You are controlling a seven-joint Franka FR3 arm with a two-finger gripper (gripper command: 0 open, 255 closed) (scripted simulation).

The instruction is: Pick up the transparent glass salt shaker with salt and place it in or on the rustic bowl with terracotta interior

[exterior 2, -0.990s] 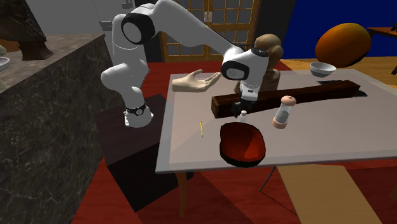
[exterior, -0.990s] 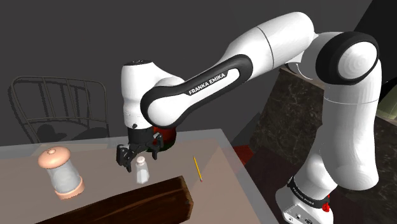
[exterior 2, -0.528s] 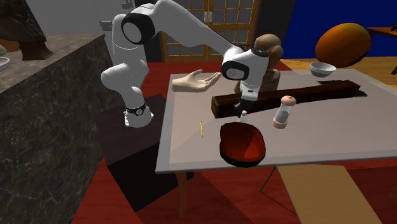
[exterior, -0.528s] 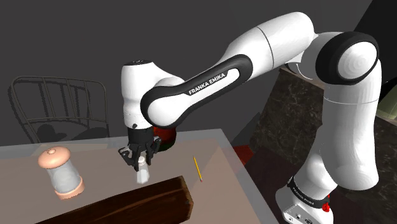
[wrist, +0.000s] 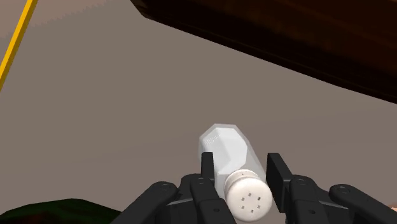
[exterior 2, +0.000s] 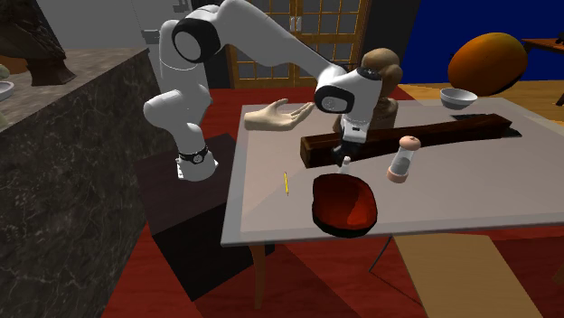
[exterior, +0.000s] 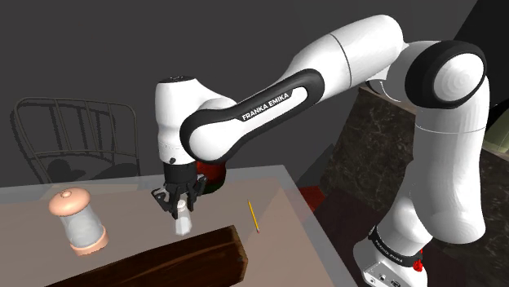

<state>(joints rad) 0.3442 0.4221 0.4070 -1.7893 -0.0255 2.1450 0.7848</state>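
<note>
A dark wooden beam (exterior 2: pixel 407 142) lies across the desk (exterior 2: pixel 452 199) just behind the shaker (exterior 2: pixel 344 163). To its right, a pink-capped grinder (exterior 2: pixel 404 158) stands well clear. A yellow pencil (exterior 2: pixel 286 183) lies to the left, apart from the rest. The bowl (exterior 2: pixel 343 206), dark outside and red-brown inside, sits near the shaker on the desk's near side, with nothing between the two.

A second ago the end effector (exterior: pixel 181 214) hung spread wide at the level of the shaker's (exterior: pixel 181 222) cap. It has since narrowed around the shaker, and it has not visibly moved in the last half second.

In the wrist view the end effector (wrist: pixel 242 162) has closed on the shaker (wrist: pixel 229 156). One black finger presses each side just below the white perforated cap. The shaker appears to stand on the desk beside the beam (wrist: pixel 286 32), and the pencil (wrist: pixel 16 41) lies off to one side.
</note>
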